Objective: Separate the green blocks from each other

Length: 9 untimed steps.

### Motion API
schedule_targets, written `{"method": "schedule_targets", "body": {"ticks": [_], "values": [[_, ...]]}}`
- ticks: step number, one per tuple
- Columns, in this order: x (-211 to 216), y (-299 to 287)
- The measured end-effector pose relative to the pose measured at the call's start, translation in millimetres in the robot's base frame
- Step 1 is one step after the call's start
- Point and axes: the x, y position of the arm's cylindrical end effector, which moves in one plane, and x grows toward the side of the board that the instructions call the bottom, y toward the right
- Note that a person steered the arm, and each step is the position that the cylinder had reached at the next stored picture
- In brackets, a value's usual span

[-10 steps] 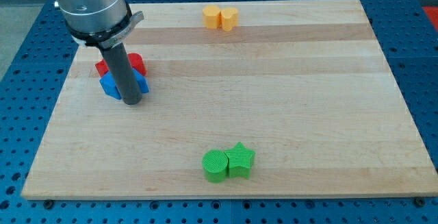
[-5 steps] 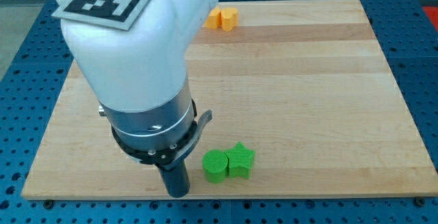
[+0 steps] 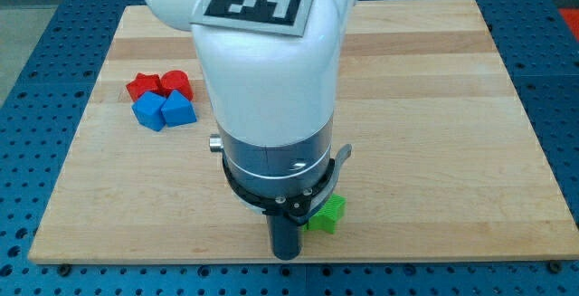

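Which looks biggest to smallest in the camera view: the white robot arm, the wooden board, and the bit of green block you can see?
1. Light wooden board, widest across the view.
2. White robot arm; it sits nearer the camera, so its size is inflated.
3. Green block, mostly hidden behind the arm, beside my tip.

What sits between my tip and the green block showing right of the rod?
A sliver of the other green block shows between them in the camera view.

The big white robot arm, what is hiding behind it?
Behind the big white robot arm, only part of one green block and a sliver of the other peek out, right beside my tip. The yellow blocks are covered, so I cannot see them.
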Motion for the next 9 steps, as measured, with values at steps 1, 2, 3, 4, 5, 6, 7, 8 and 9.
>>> {"method": "schedule_targets", "body": {"ticks": [1, 2, 3, 4, 5, 6, 7, 8, 9], "values": [[-74, 1], [-138, 1], [-95, 1], [1, -6], [1, -6], [1, 12], [1, 14], [2, 56], [0, 72]]}}
